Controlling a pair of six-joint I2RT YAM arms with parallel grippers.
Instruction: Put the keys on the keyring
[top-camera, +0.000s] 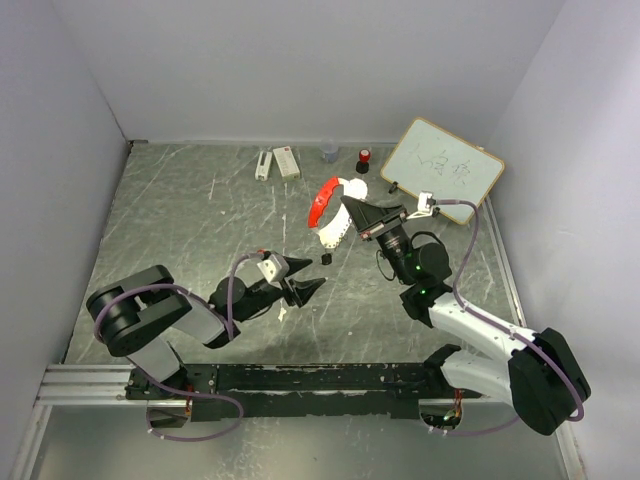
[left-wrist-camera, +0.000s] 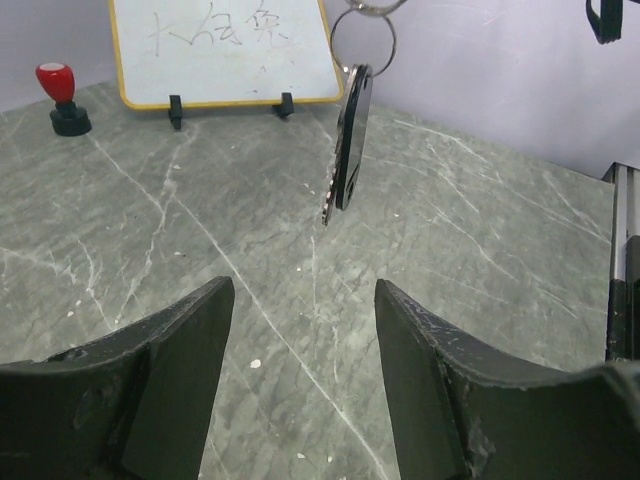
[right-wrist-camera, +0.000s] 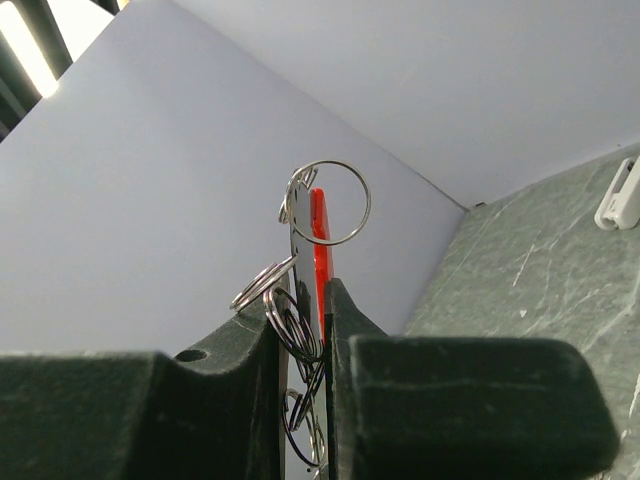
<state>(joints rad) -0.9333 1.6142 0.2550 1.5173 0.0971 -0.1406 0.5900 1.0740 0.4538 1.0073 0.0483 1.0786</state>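
My right gripper (top-camera: 352, 212) is shut on the keyring, held up above the table. Its red oblong fob (top-camera: 322, 200) and curved white piece (top-camera: 336, 234) hang out to the left. In the right wrist view the jaws (right-wrist-camera: 300, 295) pinch several silver rings, with the red fob (right-wrist-camera: 319, 255) beyond them. In the left wrist view a ring (left-wrist-camera: 362, 42) and a flat piece (left-wrist-camera: 346, 140), seen edge-on, hang ahead of my open, empty left gripper (left-wrist-camera: 305, 290). That gripper (top-camera: 310, 280) is low over the table. A tiny black tag hangs just beyond it. A small pale item (top-camera: 283, 314) lies beside it; I cannot tell what it is.
A small whiteboard (top-camera: 441, 167) stands at the back right, with a red-capped black cylinder (top-camera: 363, 159) to its left. White oblong items (top-camera: 286, 161) lie at the back centre. Walls enclose the table on three sides. A metal rail (top-camera: 300, 378) runs along the near edge.
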